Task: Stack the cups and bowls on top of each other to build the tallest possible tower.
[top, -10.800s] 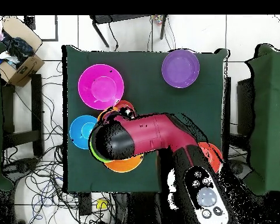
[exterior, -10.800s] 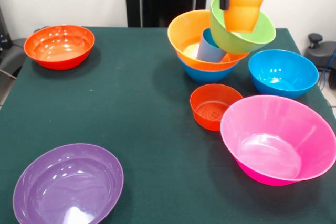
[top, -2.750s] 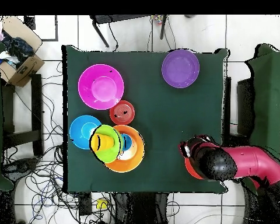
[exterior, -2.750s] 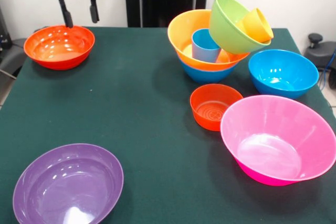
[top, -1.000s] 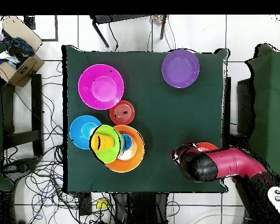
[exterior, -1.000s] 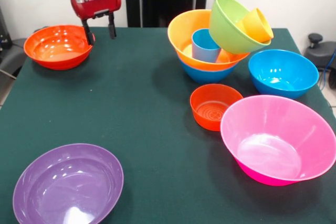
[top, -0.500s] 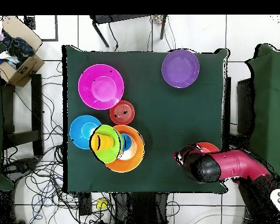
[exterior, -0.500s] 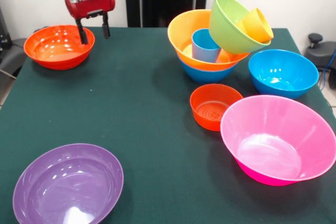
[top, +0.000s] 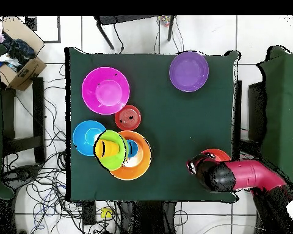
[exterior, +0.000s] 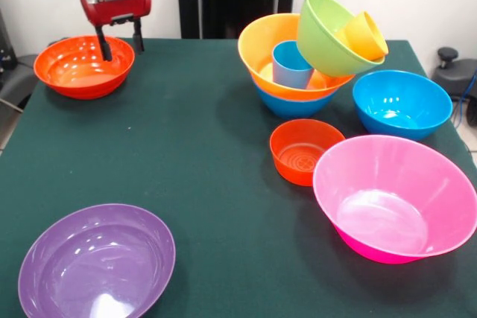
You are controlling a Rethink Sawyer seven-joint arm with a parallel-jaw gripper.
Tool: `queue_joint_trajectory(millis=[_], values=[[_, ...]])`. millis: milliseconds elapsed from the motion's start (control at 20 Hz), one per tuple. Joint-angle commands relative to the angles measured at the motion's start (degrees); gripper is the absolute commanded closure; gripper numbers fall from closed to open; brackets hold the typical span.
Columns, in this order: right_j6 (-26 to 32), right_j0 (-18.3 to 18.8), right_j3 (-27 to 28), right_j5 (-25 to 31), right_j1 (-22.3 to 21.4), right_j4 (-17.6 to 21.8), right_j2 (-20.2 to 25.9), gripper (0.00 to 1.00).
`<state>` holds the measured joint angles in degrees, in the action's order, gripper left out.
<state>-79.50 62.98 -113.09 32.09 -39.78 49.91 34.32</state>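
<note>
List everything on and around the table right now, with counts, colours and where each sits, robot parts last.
tower: 1, a blue bowl at the bottom, an orange bowl in it, a tilted lime green bowl on its rim; far right of the front view.
cups: 2, light blue cup in the orange bowl, orange cup on its side in the green bowl.
blue bowl: 1, right of the tower.
small red-orange bowl: 1, in front of the tower.
pink bowl: 1, large, near right.
purple bowl: 1, near left.
red-orange bowl: 1, far left.
table: 1, dark green.
cardboard box: 1, on the floor beside the table.
gripper: 1, red and black, open, over the red-orange bowl's rim.
</note>
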Motion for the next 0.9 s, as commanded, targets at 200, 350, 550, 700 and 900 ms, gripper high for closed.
queue_joint_trajectory(millis=[200, 350, 550, 700, 900], values=[[-5.3, -4.8, 4.7, -4.6, 2.7, 4.9, -5.7, 0.00], [-4.9, -5.3, 3.7, -4.9, 2.1, 4.5, -6.2, 0.00], [-5.0, -5.6, 2.9, -5.7, 2.2, 3.8, -6.8, 0.00], [-5.6, -6.0, 2.4, -7.0, 2.4, 3.5, -7.4, 0.00], [-6.7, -6.3, 2.8, -8.5, 3.1, 3.0, -8.7, 0.00]])
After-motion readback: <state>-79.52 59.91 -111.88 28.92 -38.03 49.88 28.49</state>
